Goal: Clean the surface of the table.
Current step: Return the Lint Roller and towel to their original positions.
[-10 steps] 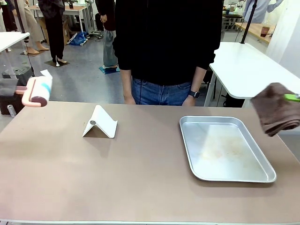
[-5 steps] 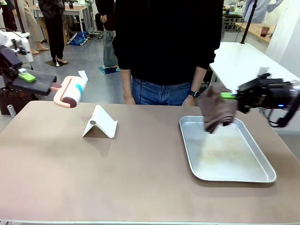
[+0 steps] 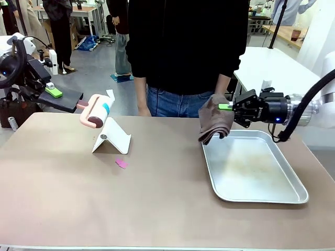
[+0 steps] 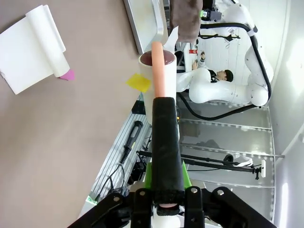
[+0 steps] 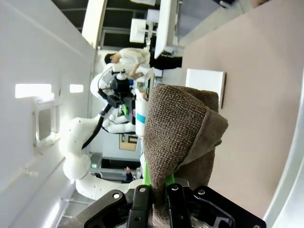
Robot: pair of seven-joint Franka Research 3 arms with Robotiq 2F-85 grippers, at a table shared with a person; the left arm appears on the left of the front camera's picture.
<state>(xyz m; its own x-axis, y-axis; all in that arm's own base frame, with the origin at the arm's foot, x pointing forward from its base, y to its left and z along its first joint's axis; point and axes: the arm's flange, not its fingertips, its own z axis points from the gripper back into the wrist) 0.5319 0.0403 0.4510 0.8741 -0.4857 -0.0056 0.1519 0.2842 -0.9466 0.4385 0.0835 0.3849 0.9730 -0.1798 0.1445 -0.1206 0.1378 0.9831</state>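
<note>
Front view: the large rectangular table with a matte beige-brown top (image 3: 157, 198) spans the whole width of the picture, and a person in a black top and blue jeans (image 3: 186, 52) stands at its far edge. The left gripper (image 3: 52, 94) comes in from the left above the table's far left corner, clamped on the black handle of a lint roller with a pink stem and a white drum (image 3: 97, 111); the drum hangs in the air just above a white folded stand (image 3: 112, 138) that sits on the tabletop. A small pink scrap (image 3: 121, 163) lies on the table just in front of that stand. The right gripper (image 3: 230, 107) reaches in from the right with its jaws pinched on a folded brown terry cloth (image 3: 214, 123), which droops over the far left corner of a shallow silver metal tray (image 3: 254, 167) resting on the right half of the table.

Left wrist view: the left gripper (image 4: 164, 199) grips the lint roller (image 4: 159, 76) by its black handle (image 4: 166, 147), green pads on either side of it. The white stand (image 4: 33, 47) and the pink scrap (image 4: 67, 75) lie on the table (image 4: 57, 142), and a yellow scrap (image 4: 138, 82) shows beside the drum.

Right wrist view: the right gripper (image 5: 159, 190) holds the brown cloth (image 5: 180, 130) tight, with the white stand (image 5: 205, 85) on the table (image 5: 256, 95) beyond it.
</note>
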